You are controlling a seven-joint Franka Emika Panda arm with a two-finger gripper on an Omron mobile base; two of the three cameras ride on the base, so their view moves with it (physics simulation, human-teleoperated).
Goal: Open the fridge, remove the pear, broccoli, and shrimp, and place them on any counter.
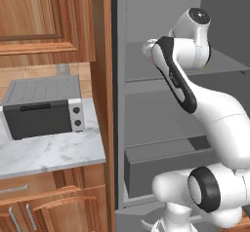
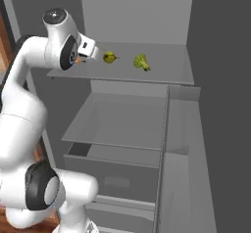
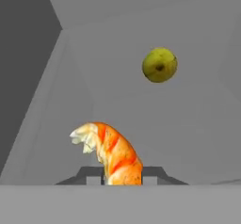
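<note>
The fridge (image 2: 137, 16) stands open, and my arm reaches onto its upper shelf (image 2: 122, 78). In the hand view my gripper (image 3: 123, 173) is shut on the shrimp (image 3: 113, 155), an orange curved piece with a pale tail that rises between the finger tips. The pear (image 3: 160, 65) lies farther back on the same shelf, apart from the gripper. From the right base view, the gripper (image 2: 81, 58) is at the shelf's left end, with the pear (image 2: 110, 57) just right of it and the broccoli (image 2: 141, 62) farther right. The marble counter (image 1: 49, 153) lies left of the fridge.
A grey toaster oven (image 1: 44, 106) sits on the counter under a wooden wall cabinet (image 1: 44, 16). Below the upper shelf the fridge has a second shelf (image 2: 117, 124) and a drawer (image 2: 112, 178) pulled partly out. The open fridge door (image 2: 220, 129) stands at the right.
</note>
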